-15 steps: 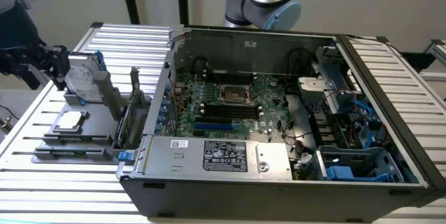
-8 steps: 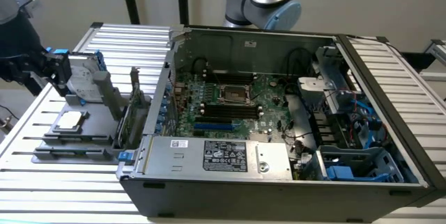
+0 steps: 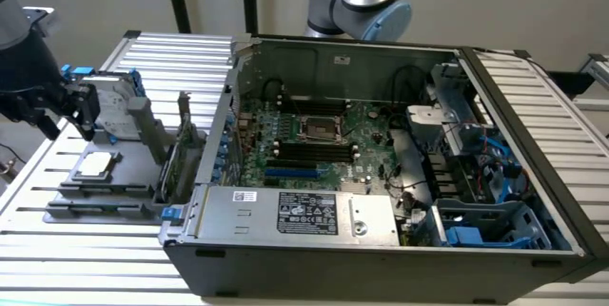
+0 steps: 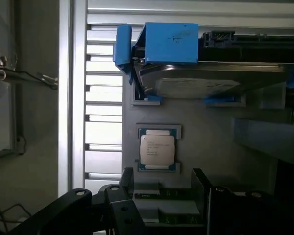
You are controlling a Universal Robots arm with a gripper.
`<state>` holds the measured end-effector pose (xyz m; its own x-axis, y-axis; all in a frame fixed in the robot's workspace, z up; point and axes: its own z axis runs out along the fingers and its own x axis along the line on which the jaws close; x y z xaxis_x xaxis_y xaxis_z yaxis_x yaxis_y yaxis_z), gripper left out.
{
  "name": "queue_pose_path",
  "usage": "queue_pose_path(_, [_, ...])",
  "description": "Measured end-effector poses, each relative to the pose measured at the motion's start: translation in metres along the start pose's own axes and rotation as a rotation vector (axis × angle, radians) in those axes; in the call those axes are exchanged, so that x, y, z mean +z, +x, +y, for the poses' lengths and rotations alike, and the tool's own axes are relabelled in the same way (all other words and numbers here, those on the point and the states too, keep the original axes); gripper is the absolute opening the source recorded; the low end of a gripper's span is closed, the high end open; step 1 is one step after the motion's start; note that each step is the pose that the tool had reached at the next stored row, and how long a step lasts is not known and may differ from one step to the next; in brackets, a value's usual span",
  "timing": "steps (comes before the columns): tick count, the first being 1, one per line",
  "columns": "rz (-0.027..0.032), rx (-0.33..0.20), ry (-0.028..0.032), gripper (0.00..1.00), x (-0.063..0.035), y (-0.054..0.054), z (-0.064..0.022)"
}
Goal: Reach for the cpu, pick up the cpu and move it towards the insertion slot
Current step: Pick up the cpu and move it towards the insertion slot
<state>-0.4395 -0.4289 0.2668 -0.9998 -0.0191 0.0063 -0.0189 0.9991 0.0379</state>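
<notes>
On grey holder (image 4: 210,132), cpu (image 4: 157,149) lies just beyond tool (image 4: 162,175); tool spread open, empty.

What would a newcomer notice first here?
The open computer case dominates the exterior view, the shiny insertion slot mid-board inside it. To the exterior view's left, the cpu lies in a grey fixture outside the case, the open gripper close by, holding nothing. The wrist view adds the hard drive in blue brackets beside the cpu.

Faint print lines on the cpu (image 4: 157,149) and a black label (image 3: 306,214) on the power supply (image 3: 228,215), none legible.
</notes>
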Motion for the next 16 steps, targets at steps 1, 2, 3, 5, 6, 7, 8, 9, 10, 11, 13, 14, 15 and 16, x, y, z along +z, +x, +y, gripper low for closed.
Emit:
queue_pose_path(1, [0.0001,0.0,0.0001,0.59,0.0019,0.0,-0.0006])
queue_pose_path(2, [0.0001,0.0,0.0001,0.59,0.0037,0.0,-0.0008])
queue_pose_path(3, [0.0001,0.0,0.0001,0.59,0.0055,0.0,-0.0009])
queue_pose_path(5, [0.0,0.0,0.0,0.59,0.0092,0.0,-0.0011])
queue_pose_path(6, [0.0,0.0,0.0,0.59,0.0109,0.0,-0.0012])
queue_pose_path(7, [0.0,0.0,0.0,0.59,0.0128,0.0,-0.0013])
queue_pose_path(8, [0.0,0.0,0.0,0.59,0.0146,0.0,-0.0014])
queue_pose_path(9, [0.0,0.0,0.0,0.59,0.0164,0.0,-0.0014])
queue_pose_path(10, [0.0001,0.0,0.0001,0.59,0.0182,0.0,-0.0015])
queue_pose_path(11, [0.0002,0.0,0.0001,0.59,0.02,0.0,-0.0016])
queue_pose_path(13, [0.0001,0.0,0.0,0.59,0.0236,0.0,-0.0017])
queue_pose_path(14, [0.0001,0.0,0.0,0.59,0.0254,0.0,-0.0018])
queue_pose_path(15, [0.0001,0.0,0.0001,0.59,0.0272,0.0,-0.0019])
queue_pose_path(16, [0.0001,0.0,0.0,0.59,0.0291,0.0,-0.0019])
